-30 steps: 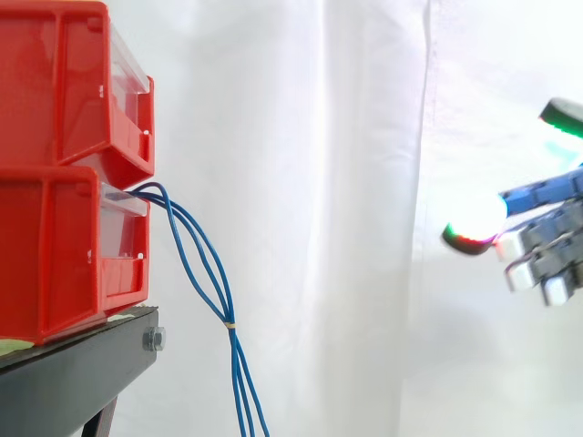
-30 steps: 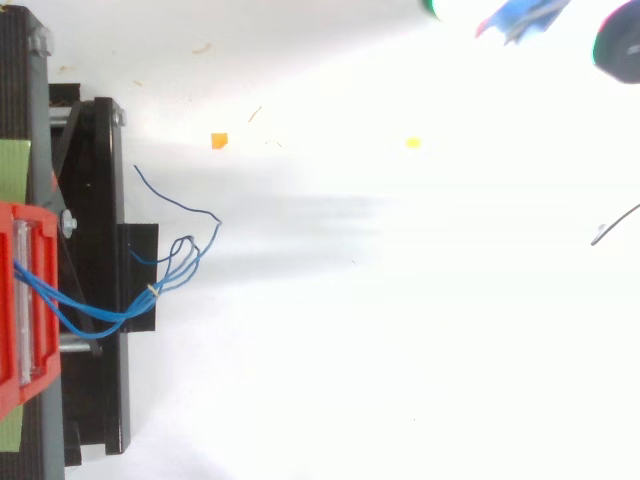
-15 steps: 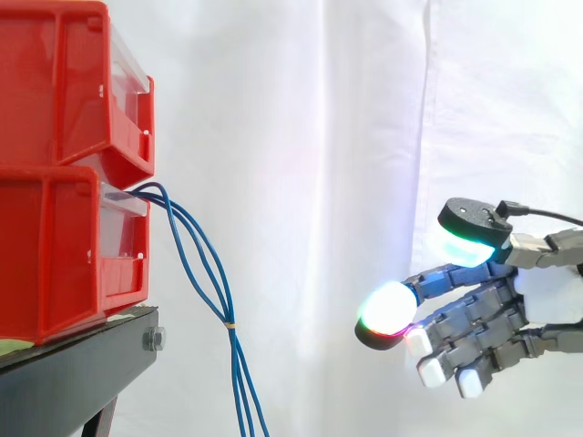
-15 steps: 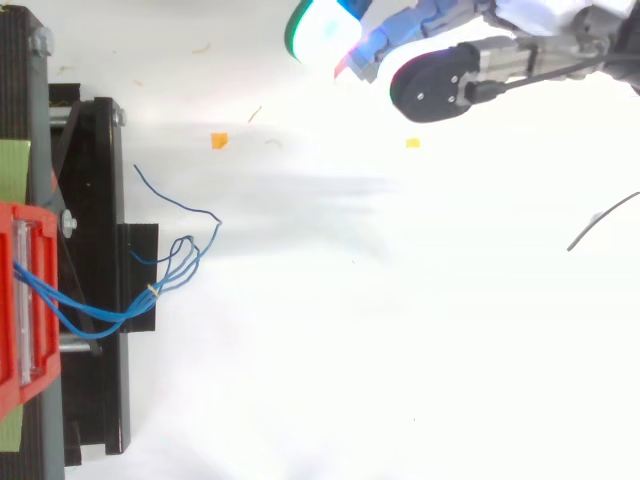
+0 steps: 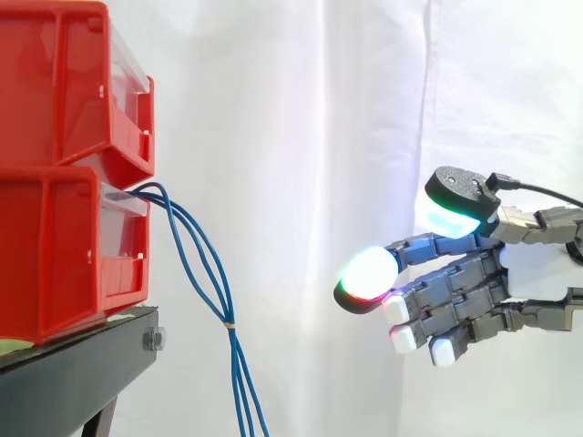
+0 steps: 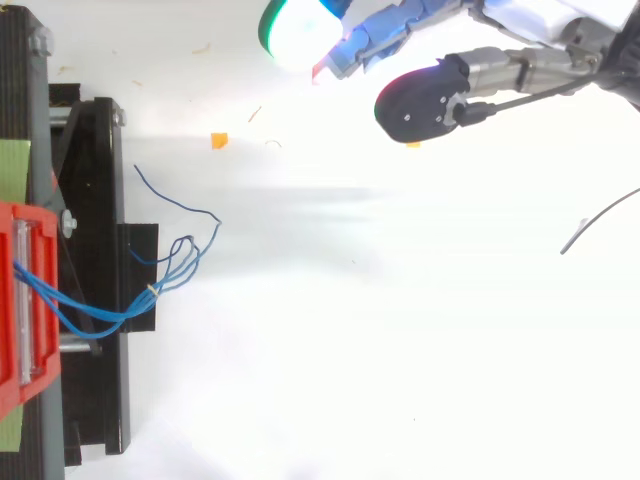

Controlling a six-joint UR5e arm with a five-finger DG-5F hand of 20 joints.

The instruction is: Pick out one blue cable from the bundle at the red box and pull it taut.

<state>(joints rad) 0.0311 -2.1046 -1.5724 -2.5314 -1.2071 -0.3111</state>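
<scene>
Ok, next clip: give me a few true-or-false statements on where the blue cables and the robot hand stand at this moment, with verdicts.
1. The blue cables come out of the lower red bin. True.
2. The robot hand pinches one blue cable. False: it is open, well apart from the cables, and holds nothing.
3. A small tie binds the cables together below the bin. True.
4. The cables run taut towards the robot hand. False: they hang slack, drooping down past the black stand.
</scene>
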